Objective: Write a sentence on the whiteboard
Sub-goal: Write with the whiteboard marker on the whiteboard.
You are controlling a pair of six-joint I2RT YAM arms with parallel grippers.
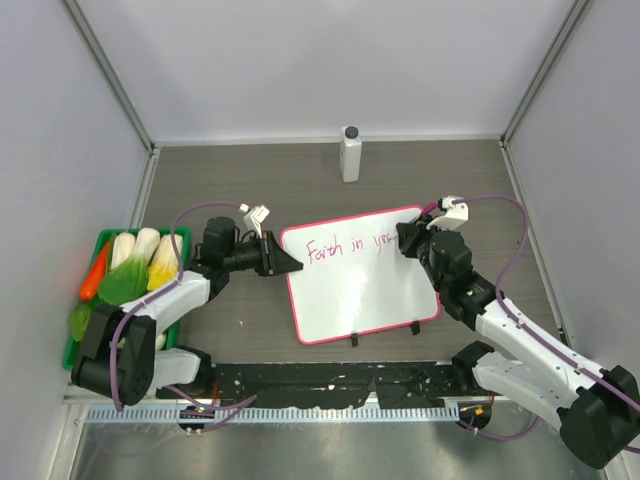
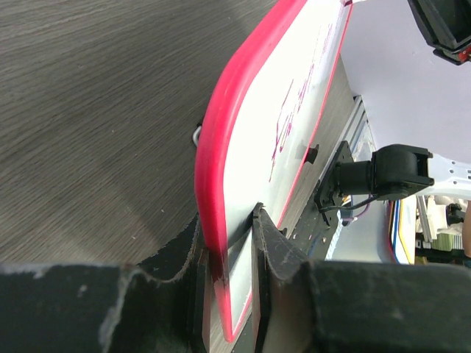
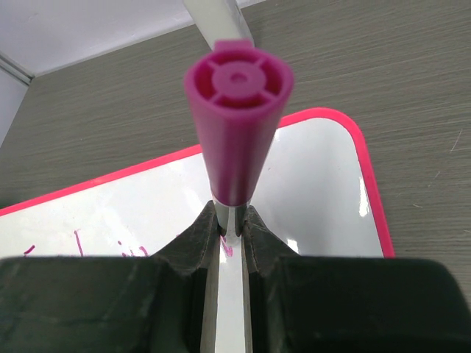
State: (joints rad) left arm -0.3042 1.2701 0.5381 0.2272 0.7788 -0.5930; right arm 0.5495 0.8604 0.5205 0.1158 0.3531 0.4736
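Observation:
The whiteboard (image 1: 365, 290), white with a pink-red frame and two black clip feet, sits tilted mid-table. Pink cursive on its top line reads "Faith in yo…" (image 1: 345, 247), its end hidden behind my right gripper. My left gripper (image 1: 285, 262) is shut on the board's left edge; the left wrist view shows the red frame (image 2: 217, 176) pinched between the jaws. My right gripper (image 1: 408, 240) is shut on a magenta-capped marker (image 3: 237, 125), held at a slant with its tip at the end of the writing. The board also shows under it in the right wrist view (image 3: 316, 198).
A white bottle with a dark cap (image 1: 350, 154) stands at the back centre. A green tray (image 1: 90, 350) of toy vegetables, including a carrot (image 1: 94, 272), sits at the left. Grey walls close in the sides and back.

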